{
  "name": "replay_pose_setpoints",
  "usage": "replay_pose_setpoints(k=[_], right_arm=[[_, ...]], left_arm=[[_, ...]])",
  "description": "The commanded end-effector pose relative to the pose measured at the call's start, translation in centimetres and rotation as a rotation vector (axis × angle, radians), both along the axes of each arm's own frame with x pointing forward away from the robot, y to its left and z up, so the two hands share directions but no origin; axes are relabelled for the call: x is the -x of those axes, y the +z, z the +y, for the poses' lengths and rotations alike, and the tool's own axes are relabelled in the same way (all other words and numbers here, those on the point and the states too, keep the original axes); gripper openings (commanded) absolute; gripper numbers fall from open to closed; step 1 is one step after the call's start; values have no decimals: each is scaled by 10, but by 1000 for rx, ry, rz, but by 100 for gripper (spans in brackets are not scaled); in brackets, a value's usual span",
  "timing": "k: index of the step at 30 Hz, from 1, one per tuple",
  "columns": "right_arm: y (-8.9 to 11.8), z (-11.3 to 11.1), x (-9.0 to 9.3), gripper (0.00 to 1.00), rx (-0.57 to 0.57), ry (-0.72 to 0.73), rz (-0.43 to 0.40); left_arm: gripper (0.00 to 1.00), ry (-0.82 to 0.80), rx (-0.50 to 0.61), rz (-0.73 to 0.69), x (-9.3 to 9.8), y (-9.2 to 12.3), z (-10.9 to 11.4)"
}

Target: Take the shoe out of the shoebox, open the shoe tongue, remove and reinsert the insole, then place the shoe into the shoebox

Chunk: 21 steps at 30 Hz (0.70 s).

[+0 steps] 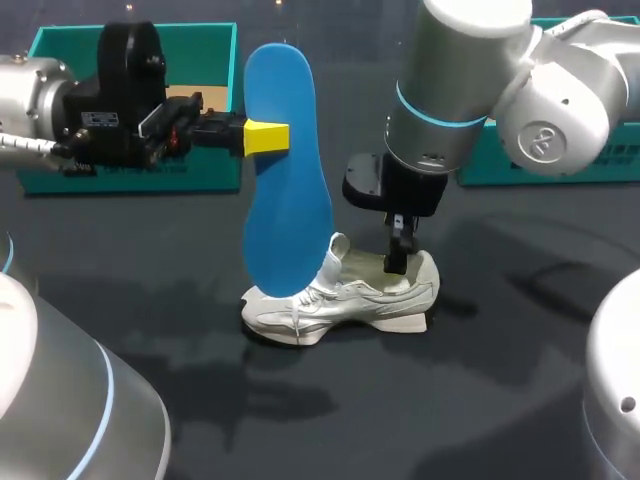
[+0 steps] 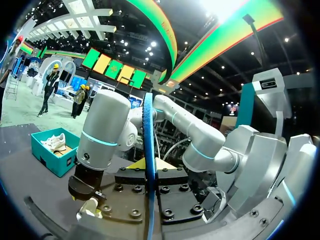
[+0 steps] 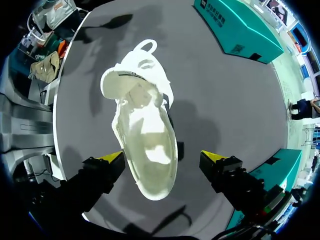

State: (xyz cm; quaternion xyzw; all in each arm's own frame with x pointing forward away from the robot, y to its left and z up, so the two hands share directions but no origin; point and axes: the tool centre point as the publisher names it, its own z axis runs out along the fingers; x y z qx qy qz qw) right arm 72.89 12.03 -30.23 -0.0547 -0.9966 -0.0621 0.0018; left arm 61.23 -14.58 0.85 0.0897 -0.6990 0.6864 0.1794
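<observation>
The left gripper [image 1: 265, 137] pinches the blue insole [image 1: 285, 200] upright above the white shoe [image 1: 340, 300] on the table [image 1: 500, 400], seemingly for reinsertion, while the right gripper [image 3: 162, 159] straddles the heel, jaws wide.

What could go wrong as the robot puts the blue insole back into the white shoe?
1. The left end effector grips the insole only near its upper part; the long free end may flex and miss the opening.
2. The right end effector is open over the shoe, so the unheld shoe might slide or tip when pushed.
</observation>
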Motion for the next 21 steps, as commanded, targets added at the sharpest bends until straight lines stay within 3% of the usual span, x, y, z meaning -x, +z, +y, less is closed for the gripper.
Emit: replay_pose_setpoints(k=[1, 8, 14, 21], right_arm=[[-7, 10, -9, 100, 16, 2, 17], [-7, 10, -9, 100, 16, 2, 17], [-39, 16, -20, 100, -4, 15, 34], [-56, 13, -25, 100, -23, 12, 26]], left_arm=[[0, 2, 1, -1, 1, -1, -1], [0, 2, 1, -1, 1, -1, -1], [0, 2, 1, -1, 1, -1, -1], [0, 2, 1, -1, 1, -1, -1]])
